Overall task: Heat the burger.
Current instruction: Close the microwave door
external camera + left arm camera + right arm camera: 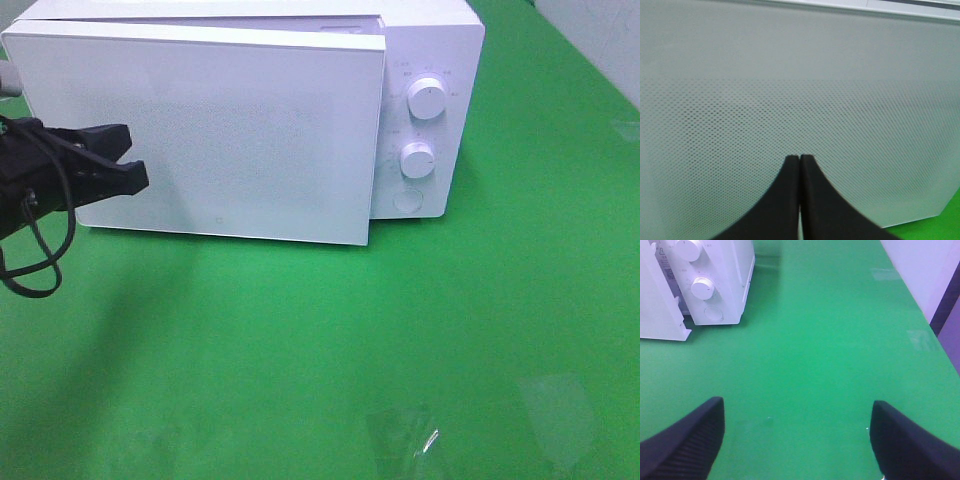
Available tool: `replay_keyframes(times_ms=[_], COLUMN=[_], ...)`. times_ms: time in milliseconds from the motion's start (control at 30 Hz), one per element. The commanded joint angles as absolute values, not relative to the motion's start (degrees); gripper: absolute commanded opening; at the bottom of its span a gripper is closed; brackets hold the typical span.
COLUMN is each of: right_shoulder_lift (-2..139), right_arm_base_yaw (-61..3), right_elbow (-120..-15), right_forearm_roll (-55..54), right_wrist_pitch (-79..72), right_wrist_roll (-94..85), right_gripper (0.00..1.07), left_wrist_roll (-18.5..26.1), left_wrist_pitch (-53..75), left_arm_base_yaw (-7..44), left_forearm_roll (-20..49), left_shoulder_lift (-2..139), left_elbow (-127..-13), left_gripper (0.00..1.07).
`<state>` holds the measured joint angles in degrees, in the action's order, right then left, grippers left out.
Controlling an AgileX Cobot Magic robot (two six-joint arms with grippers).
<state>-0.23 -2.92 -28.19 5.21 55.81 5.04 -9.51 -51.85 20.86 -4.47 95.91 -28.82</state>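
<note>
One white microwave on the green table; its door sits slightly proud of the body, not flush. Panel has two knobs and one round button. Left gripper is at the door's left end, jaws pressed together, nothing between them; contact with the door unclear. Right gripper is over bare table, jaws spread wide, holding nothing. Burger shows in none of the three views, so its location can't be told.
</note>
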Motion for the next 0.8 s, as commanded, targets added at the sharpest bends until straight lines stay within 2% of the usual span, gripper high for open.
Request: replay_keyframes(times_ms=[33,533,800], right_shoulder_lift=[-1.8,-1.8,-1.8], right_arm_base_yaw=[-2.7,-2.7,-2.7], right_elbow=[-28.2,-28.2,-28.2], right_forearm_roll=[5.2,5.2,5.2], right_wrist_pitch=[55.2,55.2,55.2], right_wrist_roll=[4.7,4.7,4.7], right_gripper=[0.76,0.76,0.76], left_wrist_roll=[-9.2,-7.7,-7.7], left_wrist_pitch=[-50.9,-45.8,-43.9], left_arm_base_yaw=[21.9,26.4,26.9], left_forearm_roll=[-3.4,-0.3,-0.3], left_shoulder_lift=[96.7,103.2,106.1], left_elbow=[-30.7,-40.7,-45.3], left_gripper=[0.0,0.0,0.0])
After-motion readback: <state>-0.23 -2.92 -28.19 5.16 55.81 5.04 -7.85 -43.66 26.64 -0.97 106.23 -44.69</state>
